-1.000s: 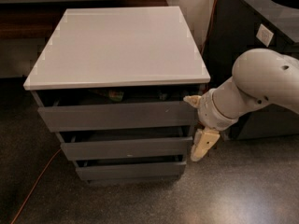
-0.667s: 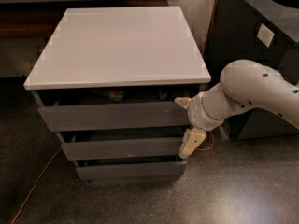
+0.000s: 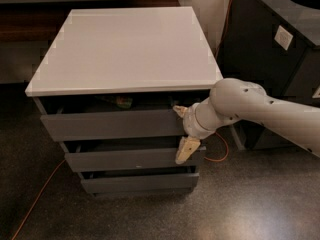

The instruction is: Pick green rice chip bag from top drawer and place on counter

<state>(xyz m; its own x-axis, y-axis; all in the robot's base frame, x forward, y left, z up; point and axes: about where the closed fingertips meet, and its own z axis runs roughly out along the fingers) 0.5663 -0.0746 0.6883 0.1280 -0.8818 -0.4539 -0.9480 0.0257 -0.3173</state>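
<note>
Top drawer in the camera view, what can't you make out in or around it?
- Top drawer interior: mostly hidden under the counter, dark.
- Green rice chip bag: only a greenish sliver shows; lettering unreadable.
- Gripper, at the drawers' right front: contact with the drawer unclear.
- Arm: cut off by the right edge.

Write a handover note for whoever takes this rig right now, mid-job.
Hand: open and empty, at the right end of the top drawer, fingers spread from its front down to the second drawer.
Green rice chip bag: inside the top drawer, only a sliver showing in the gap under the counter.
Done: top drawer is slightly ajar.
Left: probably open it wider, grasp the bag, lift it out, set it on the counter.
</note>
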